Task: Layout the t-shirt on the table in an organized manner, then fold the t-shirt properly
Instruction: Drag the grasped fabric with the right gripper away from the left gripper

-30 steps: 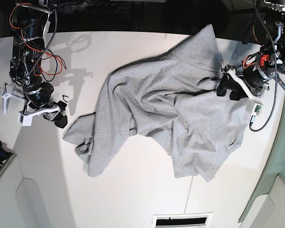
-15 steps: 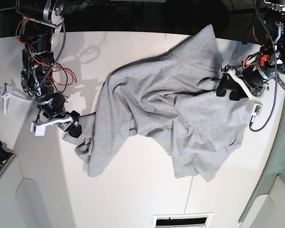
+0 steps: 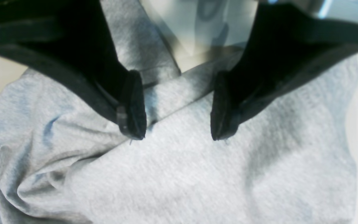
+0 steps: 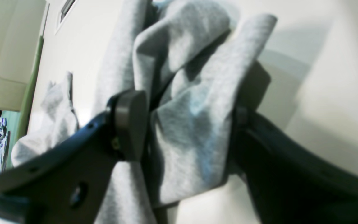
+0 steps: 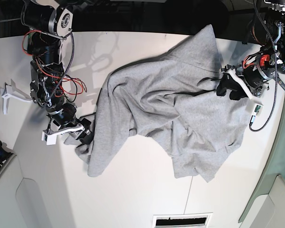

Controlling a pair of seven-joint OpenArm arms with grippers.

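1. The soft, light heather-grey cotton t-shirt (image 5: 171,114) lies crumpled in a loose heap across the middle and robot's-left part of the wide white counter (image 5: 133,190). It is not yet laid out, and no lettering or collar shows.
2. The right gripper (image 4: 185,130) sits at the shirt's bunched lower corner. Its jaws are apart, with a fold of grey cloth standing between them and not yet pinched. This looks like a bid for a corner to pull outward.
3. The left gripper (image 3: 176,105) hangs over the shirt's opposite side, well above the fabric. Its jaws are about half open in the air, holding nothing.
4. With one arm at each side, the likely aim is to stretch the shirt flat between them.
5. In the way are the overlapping folds through the middle, which hide the hem and sleeves from view.
6. Nearby, a small white bracket (image 5: 9,95) lies on the counter's edge beyond the right arm, and a grey-green panel (image 5: 275,171) borders the far side.
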